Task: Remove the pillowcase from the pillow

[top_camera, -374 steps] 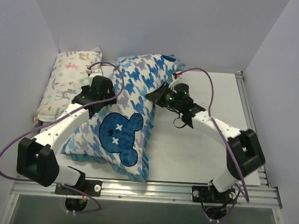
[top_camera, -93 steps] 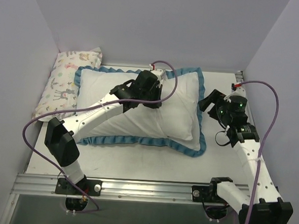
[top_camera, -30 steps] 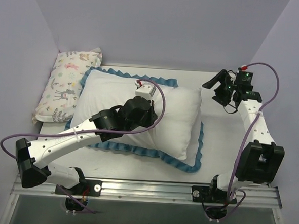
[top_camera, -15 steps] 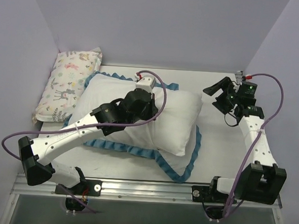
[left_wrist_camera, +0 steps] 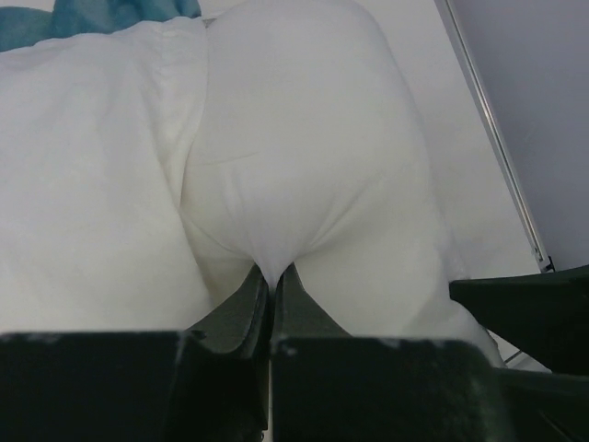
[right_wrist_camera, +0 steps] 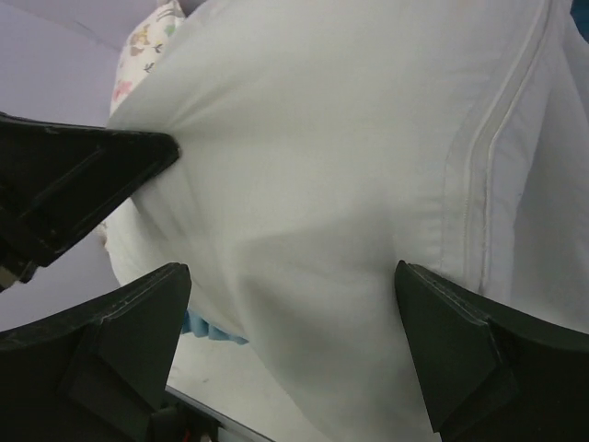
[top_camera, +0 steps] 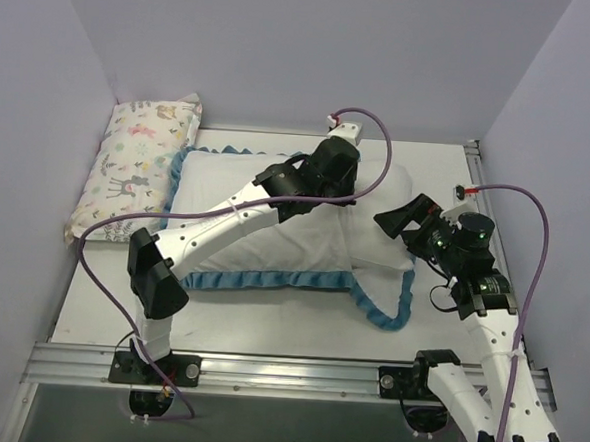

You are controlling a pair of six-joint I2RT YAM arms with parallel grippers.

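The pillowcase [top_camera: 244, 228] lies white side up, and its blue ruffled trim [top_camera: 271, 278] shows along the front. The plump white pillow [top_camera: 379, 241] bulges out past the case's hem at the right end. My left gripper [top_camera: 345, 196] reaches over the case. In the left wrist view it [left_wrist_camera: 272, 273] is shut on a pinch of the pillow [left_wrist_camera: 304, 138], just right of the pillowcase [left_wrist_camera: 83, 166] hem. My right gripper [top_camera: 399, 232] is wide open at the pillow's right end. The white cloth [right_wrist_camera: 304, 184] fills the space ahead of its [right_wrist_camera: 290, 276] jaws, untouched.
A smaller pastel animal-print pillow [top_camera: 143, 162] lies along the back left wall. Purple walls close in the left, back and right. A metal rail [top_camera: 491, 213] runs down the table's right edge and another [top_camera: 286, 371] runs along the front by the arm bases.
My left arm has swung from the left edge of the case toward the back right, dragging the bundle right. My right arm has moved right from the back middle to the pillow's end, its jaws wider.
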